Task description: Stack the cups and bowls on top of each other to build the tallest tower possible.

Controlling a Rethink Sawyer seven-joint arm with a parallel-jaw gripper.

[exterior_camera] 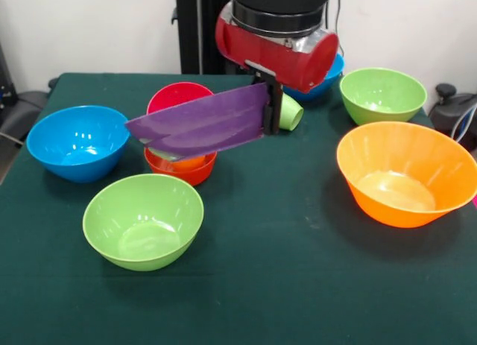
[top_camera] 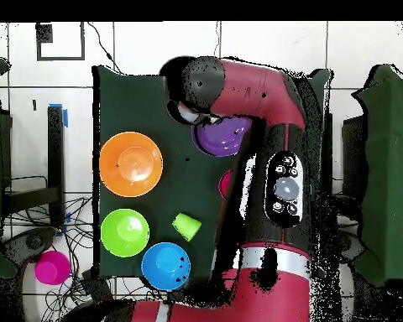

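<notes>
My gripper (exterior_camera: pixel 270 110) is shut on the rim of the shallow purple bowl (exterior_camera: pixel 200 123) and holds it tilted in the air. The bowl also shows in the overhead view (top_camera: pixel 222 134). Right under it stands the small red-orange bowl (exterior_camera: pixel 182 171) with the orange cup (exterior_camera: pixel 188 163) inside, its top hidden by the purple bowl. A red-magenta bowl (exterior_camera: pixel 177 96) sits on top of the orange cup, partly hidden. The light green cup (exterior_camera: pixel 291 114) lies on its side next to the gripper and also shows in the overhead view (top_camera: pixel 186 225).
A blue bowl (exterior_camera: pixel 78 142) stands at the left and a light green bowl (exterior_camera: pixel 143 220) in front. At the right are the large orange bowl (exterior_camera: pixel 406 173) and a second green bowl (exterior_camera: pixel 382 94). Another blue bowl (exterior_camera: pixel 332 75) is behind the arm. A pink round thing (top_camera: pixel 52 267) lies off the table.
</notes>
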